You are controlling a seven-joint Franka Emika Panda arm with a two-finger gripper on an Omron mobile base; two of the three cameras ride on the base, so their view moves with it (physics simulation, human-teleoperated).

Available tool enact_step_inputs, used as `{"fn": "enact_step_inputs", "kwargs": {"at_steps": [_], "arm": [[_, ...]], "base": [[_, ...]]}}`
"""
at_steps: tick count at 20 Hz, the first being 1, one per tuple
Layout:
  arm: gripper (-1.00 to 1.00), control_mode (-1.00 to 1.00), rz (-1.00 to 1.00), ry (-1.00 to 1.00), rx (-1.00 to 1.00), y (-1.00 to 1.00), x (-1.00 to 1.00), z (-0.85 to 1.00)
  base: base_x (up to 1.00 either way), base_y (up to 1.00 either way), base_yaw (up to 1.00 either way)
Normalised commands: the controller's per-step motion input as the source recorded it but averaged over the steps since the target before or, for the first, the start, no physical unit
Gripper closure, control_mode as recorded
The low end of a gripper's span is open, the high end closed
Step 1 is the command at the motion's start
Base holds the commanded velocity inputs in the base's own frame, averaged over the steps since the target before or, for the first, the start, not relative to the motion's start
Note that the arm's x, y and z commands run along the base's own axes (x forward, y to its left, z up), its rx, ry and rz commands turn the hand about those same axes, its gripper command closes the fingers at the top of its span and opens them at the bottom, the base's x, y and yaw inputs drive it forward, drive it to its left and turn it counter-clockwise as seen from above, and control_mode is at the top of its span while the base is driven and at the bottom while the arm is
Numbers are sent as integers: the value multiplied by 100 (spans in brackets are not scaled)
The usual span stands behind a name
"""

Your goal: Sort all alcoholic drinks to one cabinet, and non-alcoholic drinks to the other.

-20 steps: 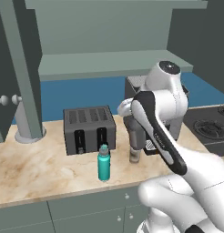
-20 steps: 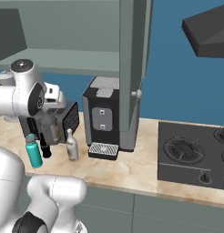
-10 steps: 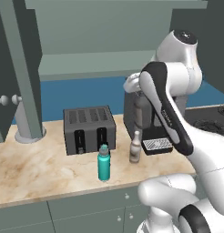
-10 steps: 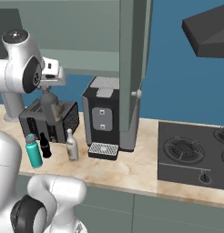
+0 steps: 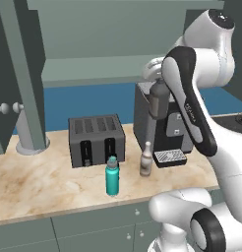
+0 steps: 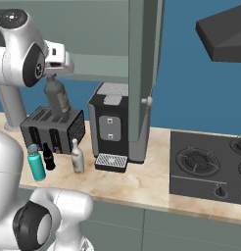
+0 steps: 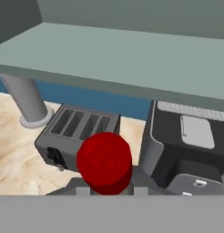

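Over the last second the arm has risen, lifting the dark grey bottle (image 6: 57, 98) off the counter (image 5: 39, 182) to just under the open cabinet shelf (image 7: 132, 59), so shelving looks like the next step. The gripper (image 6: 50, 77) is closed on its neck, red cap (image 7: 104, 163) up. The cream bottle (image 5: 146, 160), teal flask (image 5: 112, 176) and black bottle (image 6: 47, 157) stand near the counter's front edge, before the toaster (image 5: 96, 139).

My left base camera sat behind me, looking forward and down at the counter (image 5: 39, 182) from the left; my right base camera did likewise from the right. Both shared the toaster (image 5: 96, 140) (image 6: 53, 128) and coffee machine (image 5: 160, 128) (image 6: 111, 125). My hand camera hung close above, looking down on both.
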Motion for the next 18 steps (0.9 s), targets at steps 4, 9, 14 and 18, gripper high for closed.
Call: {"fn": "enact_step_inputs", "kwargs": {"at_steps": [4,9,14,18], "arm": [[100,-100,-1,-16,3,-11,1,43],[100,-100,-3,-18,2,-10,5,28],[100,-100,-5,-14,1,-8,12,28],[100,-100,-5,-14,0,-6,17,21]], "base": [[0,0,0],[0,0,0],[0,0,0],[0,0,0]]}}
